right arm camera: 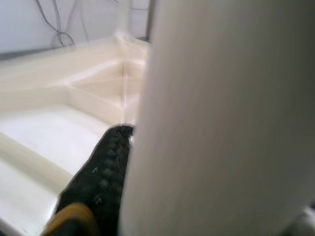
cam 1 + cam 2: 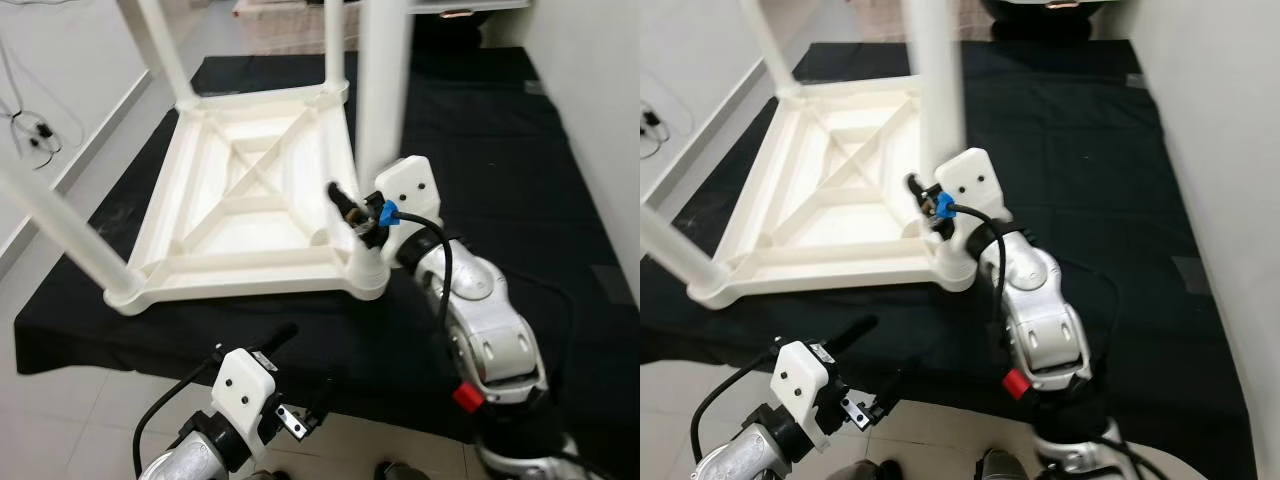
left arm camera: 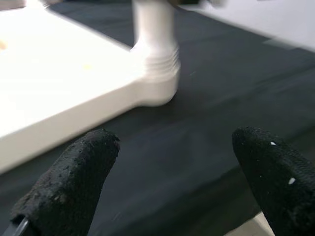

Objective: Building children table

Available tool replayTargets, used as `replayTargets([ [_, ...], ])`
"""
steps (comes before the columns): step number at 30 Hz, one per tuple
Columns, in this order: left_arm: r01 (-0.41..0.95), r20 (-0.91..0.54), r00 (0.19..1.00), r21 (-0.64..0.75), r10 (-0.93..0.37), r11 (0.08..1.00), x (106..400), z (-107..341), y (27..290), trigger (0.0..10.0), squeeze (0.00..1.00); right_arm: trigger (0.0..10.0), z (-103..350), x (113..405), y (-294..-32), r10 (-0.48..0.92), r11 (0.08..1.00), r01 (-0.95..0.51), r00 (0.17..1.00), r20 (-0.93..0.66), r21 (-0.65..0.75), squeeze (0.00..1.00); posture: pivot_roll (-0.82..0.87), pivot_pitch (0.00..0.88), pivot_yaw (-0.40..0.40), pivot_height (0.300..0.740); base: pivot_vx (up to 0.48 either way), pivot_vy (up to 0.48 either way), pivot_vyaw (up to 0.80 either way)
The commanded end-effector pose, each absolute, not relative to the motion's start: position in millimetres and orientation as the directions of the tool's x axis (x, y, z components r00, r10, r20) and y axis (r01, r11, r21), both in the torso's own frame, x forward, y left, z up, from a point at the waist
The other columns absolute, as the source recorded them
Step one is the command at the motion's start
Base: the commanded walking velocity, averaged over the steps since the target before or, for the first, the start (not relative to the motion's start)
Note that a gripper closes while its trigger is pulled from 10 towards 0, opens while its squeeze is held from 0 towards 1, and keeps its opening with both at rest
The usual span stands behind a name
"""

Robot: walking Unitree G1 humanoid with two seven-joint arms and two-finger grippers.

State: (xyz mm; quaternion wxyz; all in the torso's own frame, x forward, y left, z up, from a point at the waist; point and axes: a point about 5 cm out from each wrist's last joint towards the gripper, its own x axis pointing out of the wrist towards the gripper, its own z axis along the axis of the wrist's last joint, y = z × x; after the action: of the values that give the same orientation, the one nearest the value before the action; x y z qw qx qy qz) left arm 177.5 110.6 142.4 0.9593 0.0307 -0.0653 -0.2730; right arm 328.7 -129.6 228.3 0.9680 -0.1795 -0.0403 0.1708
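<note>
A white plastic children's table [image 2: 250,275] lies upside down on a black cloth [image 2: 500,130], its legs pointing up. My right gripper [image 2: 362,215] is at the foot of the near right leg [image 2: 382,90], shut on it just above its socket. In the right wrist view the leg [image 1: 221,118] lies hard against one black finger [image 1: 103,172]. My left gripper [image 2: 300,368] hangs low in front of the cloth's near edge, open and holding nothing. Its wrist view looks between the two fingertips [image 3: 83,167] at that same corner socket [image 3: 156,64].
The near left leg [image 2: 60,225] slants out toward the left, and two more legs [image 2: 165,50] stand at the far corners. Cables [image 2: 35,135] trail along the white wall on the left. Another wall [image 2: 610,100] borders the cloth on the right. Pale floor tiles [image 2: 60,420] lie below.
</note>
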Motion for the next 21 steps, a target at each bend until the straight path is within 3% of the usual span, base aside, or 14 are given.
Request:
replayTargets([
  [1, 0.486, 0.116, 0.859, 0.118, -0.498, 0.866, 175.5, 145.2, 114.7, 10.0, 0.00, 10.0, 224.4, 335.0, -148.3, 0.255, 0.900, -0.238, 0.967, -0.001, -0.365, 1.00, -0.01, 0.261, 0.035, 0.740, 0.000, 0.000, 0.00],
  [2, 0.442, 0.118, 0.882, 0.125, -0.456, 0.888, 174.1, 146.3, 118.1, 10.0, 0.00, 10.0, 230.6, 341.2, -157.9, 0.245, 0.899, -0.222, 0.969, 0.013, -0.377, 1.00, -0.01, 0.258, 0.034, 0.740, 0.000, 0.000, 0.00],
  [4, 0.324, 0.125, 0.930, 0.160, -0.345, 0.932, 171.0, 148.7, 126.8, 10.0, 0.00, 10.0, 238.8, 351.3, -166.3, 0.369, 0.846, -0.348, 0.929, -0.027, -0.403, 1.00, -0.01, 0.257, 0.028, 0.740, 0.000, 0.000, 0.00],
  [5, 0.287, 0.128, 0.942, 0.171, -0.310, 0.943, 170.3, 149.2, 129.5, 10.0, 0.00, 10.0, 242.1, 353.4, -167.3, 0.434, 0.814, -0.410, 0.900, -0.037, -0.411, 0.93, -0.01, 0.258, 0.025, 0.740, 0.000, 0.000, 0.00],
  [6, 0.287, 0.128, 0.942, 0.171, -0.310, 0.943, 170.3, 149.2, 129.5, 10.0, 0.00, 10.0, 242.1, 353.4, -167.3, 0.434, 0.814, -0.410, 0.900, -0.037, -0.411, 0.93, -0.01, 0.258, 0.025, 0.740, 0.000, 0.000, 0.00],
  [7, 0.260, 0.132, 0.949, 0.177, -0.285, 0.949, 169.8, 149.7, 131.3, 10.0, 0.00, 10.0, 244.6, 354.8, -167.7, 0.510, 0.785, -0.490, 0.858, -0.054, -0.380, 0.00, 0.00, 0.259, 0.022, 0.740, 0.000, 0.000, 0.00],
  [12, 0.246, 0.138, 0.952, 0.184, -0.272, 0.952, 169.4, 149.4, 130.4, 10.0, 0.00, 10.0, 256.4, 356.2, -162.6, 0.678, 0.692, -0.652, 0.735, -0.032, -0.310, 0.00, 0.00, 0.256, 0.011, 0.740, 0.000, 0.000, 0.00],
  [13, 0.250, 0.137, 0.951, 0.186, -0.277, 0.950, 169.5, 148.4, 129.1, 10.0, 0.00, 10.0, 261.3, 352.1, -156.9, 0.768, 0.601, -0.736, 0.640, -0.032, -0.311, 0.00, 0.01, 0.258, 0.008, 0.740, 0.000, 0.000, 0.00],
  [14, 0.250, 0.137, 0.951, 0.186, -0.277, 0.950, 169.5, 148.4, 129.1, 10.0, 0.00, 10.0, 261.3, 352.1, -156.9, 0.768, 0.601, -0.736, 0.640, -0.032, -0.311, 0.00, 0.01, 0.258, 0.008, 0.740, 0.000, 0.000, 0.00],
  [16, 0.252, 0.135, 0.950, 0.190, -0.280, 0.949, 169.6, 147.3, 127.0, 10.0, 0.00, 10.0, 266.3, 348.1, -151.6, 0.861, 0.469, -0.820, 0.508, -0.038, -0.327, 0.00, 0.01, 0.257, 0.006, 0.740, 0.000, 0.000, 0.00],
  [21, 0.269, 0.137, 0.945, 0.194, -0.298, 0.943, 169.5, 145.7, 124.0, 10.0, 0.00, 10.0, 265.3, 344.9, -151.0, 0.917, 0.347, -0.883, 0.389, -0.081, -0.316, 0.00, 0.02, 0.253, 0.004, 0.740, 0.000, 0.000, 0.00],
])
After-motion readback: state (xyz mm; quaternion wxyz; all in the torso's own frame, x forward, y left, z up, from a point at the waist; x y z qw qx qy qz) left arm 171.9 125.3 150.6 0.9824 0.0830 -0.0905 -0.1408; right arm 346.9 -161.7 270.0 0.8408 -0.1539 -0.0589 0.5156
